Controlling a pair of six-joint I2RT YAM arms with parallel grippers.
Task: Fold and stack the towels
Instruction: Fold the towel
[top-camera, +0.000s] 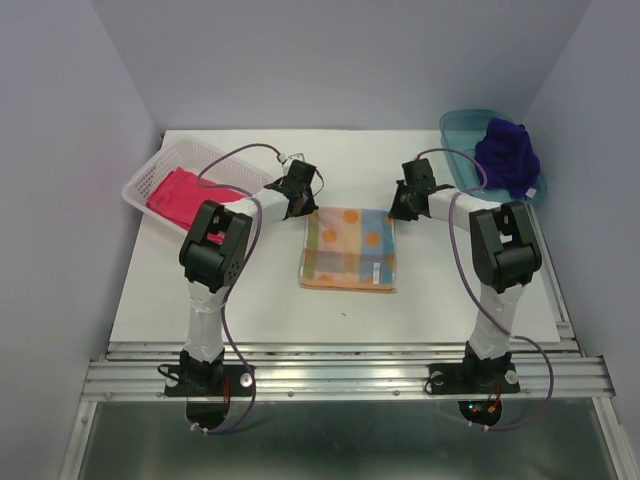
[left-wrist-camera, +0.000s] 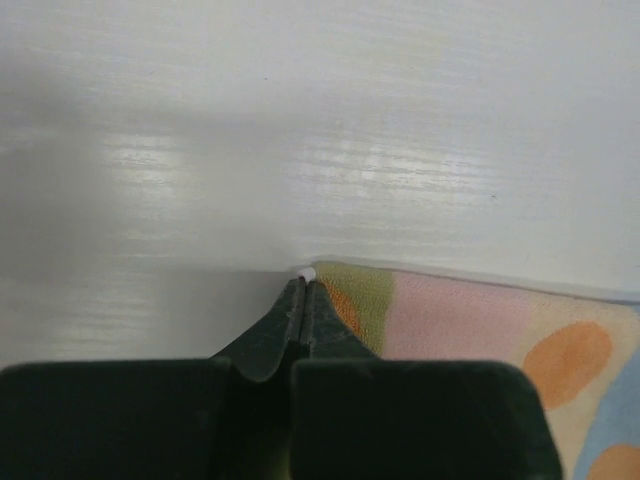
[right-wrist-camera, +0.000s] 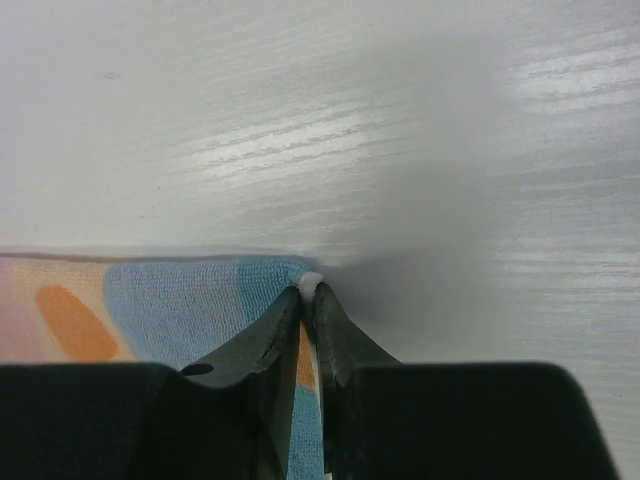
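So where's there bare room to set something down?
Bare table between the dotted towel and the arm bases, and at the back between basket and tray. Crowded where left gripper and right gripper pinch its far corners.

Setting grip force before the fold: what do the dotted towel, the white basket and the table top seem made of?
The dotted towel: soft woven cloth, likely terry; a fuzzy matte nap shows in the right wrist view. The white basket: rigid plastic, seemingly, by its perforated moulded walls. The table top: hard white board with faint grain and a soft sheen, probably laminate.
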